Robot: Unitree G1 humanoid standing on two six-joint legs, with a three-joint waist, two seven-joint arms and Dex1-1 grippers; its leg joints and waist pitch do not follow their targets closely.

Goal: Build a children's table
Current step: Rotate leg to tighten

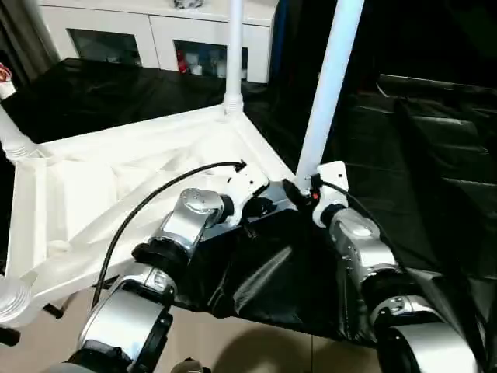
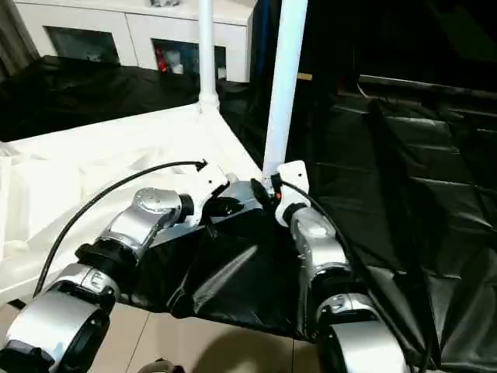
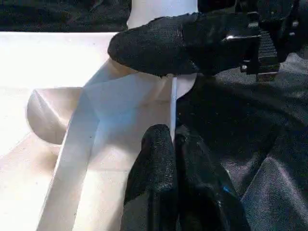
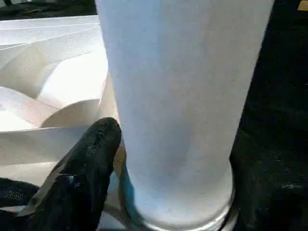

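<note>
Currently, I see the table top (image 1: 116, 186) lying upside down on a black sheet (image 1: 435, 155), its rimmed underside facing up. Three legs stand upright in its corner sockets: the near leg (image 1: 330, 85) at the corner closest to my grippers, a far leg (image 1: 234, 54) at the corner beyond it, and a third leg (image 1: 12, 136) at the left edge of the head view. A fourth leg end (image 1: 12, 299) shows at the lower left corner of the top. My right gripper (image 4: 166, 192) sits at the base of the near leg, where the leg enters its socket; the leg stands between its fingers, and one black finger (image 4: 82, 168) lies beside the leg. I cannot tell whether the fingers press on the leg or stand clear of it. My left gripper (image 3: 173, 139) has its fingers closed on the thin rim edge of the top just beside the same corner. A white cabinet (image 1: 155, 39) with glass doors stands behind the work area.
</note>
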